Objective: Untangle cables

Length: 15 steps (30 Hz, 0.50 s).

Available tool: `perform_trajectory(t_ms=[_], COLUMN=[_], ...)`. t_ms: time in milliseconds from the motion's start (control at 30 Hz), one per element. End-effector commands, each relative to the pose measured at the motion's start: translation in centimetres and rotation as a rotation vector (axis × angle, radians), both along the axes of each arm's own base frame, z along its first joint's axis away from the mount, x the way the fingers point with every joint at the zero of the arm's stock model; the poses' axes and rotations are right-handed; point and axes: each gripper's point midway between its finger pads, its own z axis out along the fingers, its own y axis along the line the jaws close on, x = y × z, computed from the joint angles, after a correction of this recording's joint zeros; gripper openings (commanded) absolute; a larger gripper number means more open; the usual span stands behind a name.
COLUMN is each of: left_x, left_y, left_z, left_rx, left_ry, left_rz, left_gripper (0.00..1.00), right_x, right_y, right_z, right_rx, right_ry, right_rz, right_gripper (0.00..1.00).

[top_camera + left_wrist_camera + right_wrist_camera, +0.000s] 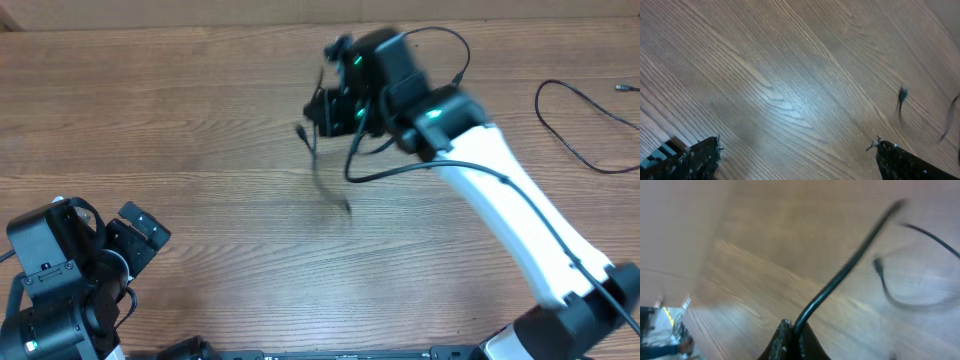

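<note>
Lifting 1 black cable [325, 178] off the tabletop [200, 120] appears to be the step in hand. The cable hangs from the right pincer [322, 110] near the far middle of the tabletop, its loose end dangling and blurred below the fingers. In the right wrist view the pincer's fingers are pressed together on this cable, which runs up and away from them. A looped cord [892, 292] with a small plug shows beyond; whether it is a separate cable or crosses the held one I cannot tell. A second cable [570, 125] lies well apart by the right edge, clear of the rest.

The next move, I judge, calls for carrying the held cable sideways to a bare patch. It should slide free of any loop rather than drag it along, and then be laid down straight.

The right arm [500, 210] stretches diagonally from the near right corner, wrist tipped down. The left pincer [138, 235] sits at the near left, fingers spread fully wide, holding nothing.
</note>
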Motion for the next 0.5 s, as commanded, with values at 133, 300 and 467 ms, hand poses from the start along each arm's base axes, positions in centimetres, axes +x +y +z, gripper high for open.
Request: perform_trajectory(t_ms=[133, 300, 467], left_x=[-0.1, -0.1, -0.1], left_y=[0.3, 0.3, 0.3], left_z=[0.4, 0.4, 0.4], left_rx=[0.024, 0.024, 0.024], left_ry=[-0.007, -0.007, -0.007], left_rz=[0.0, 0.001, 0.001], left_gripper=[1.0, 1.0, 1.0], right_x=[-2.9, -3.9, -5.9], right_y=[-3.8, -8.8, -13.1], right_z=[9.2, 11.0, 13.2], right_rx=[-0.064, -0.19, -0.26], right_ry=[-0.212, -0.274, -0.342], right_rz=[0.01, -0.159, -0.282], right_gripper=[0.04, 0.04, 0.04])
